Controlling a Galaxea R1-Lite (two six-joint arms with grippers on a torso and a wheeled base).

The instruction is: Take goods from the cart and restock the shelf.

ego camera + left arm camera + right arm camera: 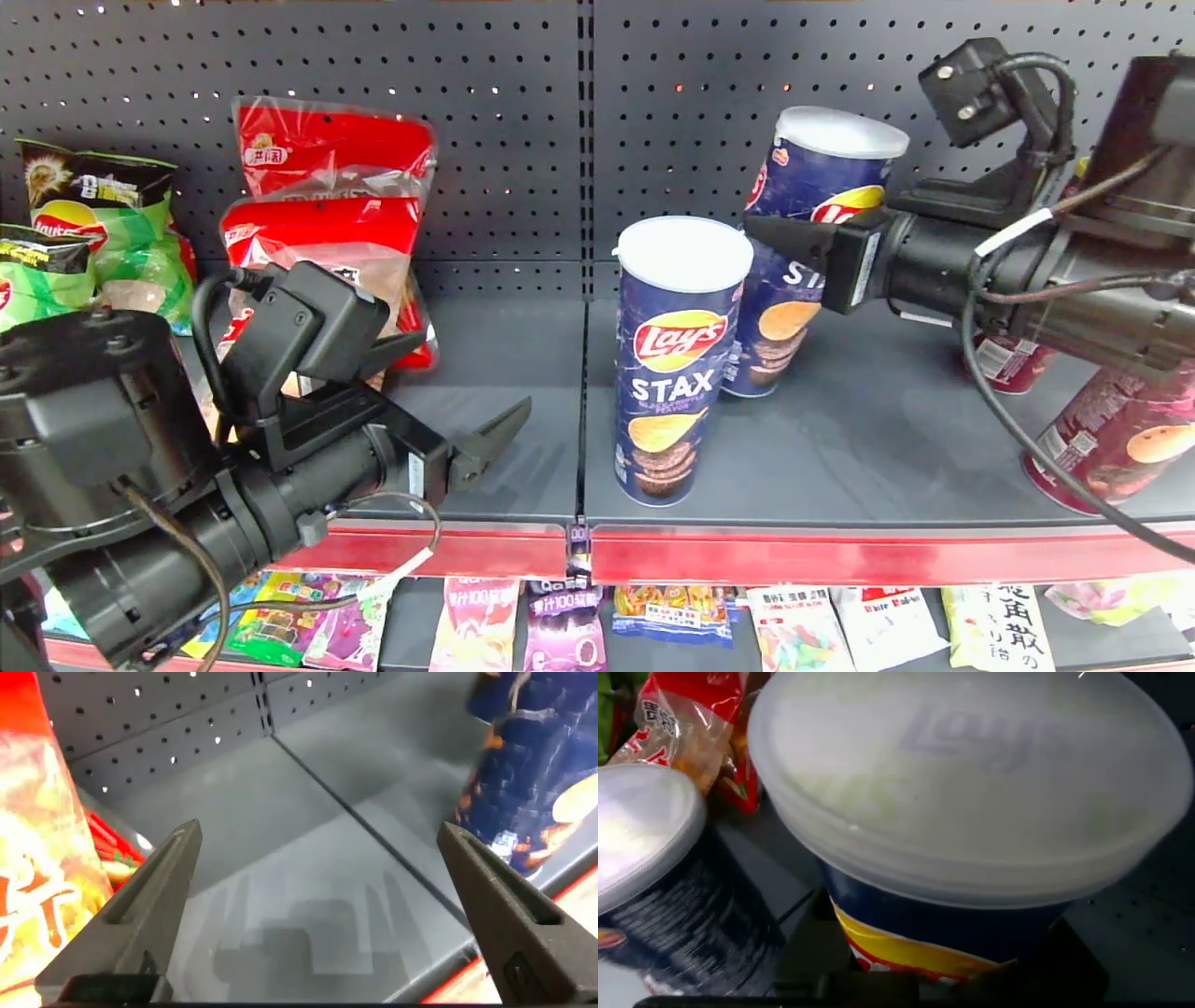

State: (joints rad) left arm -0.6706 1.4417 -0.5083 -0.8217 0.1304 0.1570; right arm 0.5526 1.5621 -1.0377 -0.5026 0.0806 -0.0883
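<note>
Two blue chip cans with white lids are on the grey shelf [868, 439]. The front can [677, 373] stands upright near the shelf's front edge. The rear can [812, 177] is tilted, its top leaning right and its base low behind the front can. My right gripper [794, 247] is shut on this tilted can's upper body; in the right wrist view its lid [971, 775] looms close, beside the front can's lid [640, 831]. My left gripper [471, 373] hangs open and empty over the bare shelf left of the cans, fingers [159, 896] spread wide, with the front can [533, 784] off to one side.
Red snack bags [327, 205] and green chip bags [84, 243] lean on the pegboard at the shelf's left. Maroon cans [1120, 439] stand at the far right under my right arm. A red lip [747, 555] edges the shelf; several packets [653, 616] fill the shelf below.
</note>
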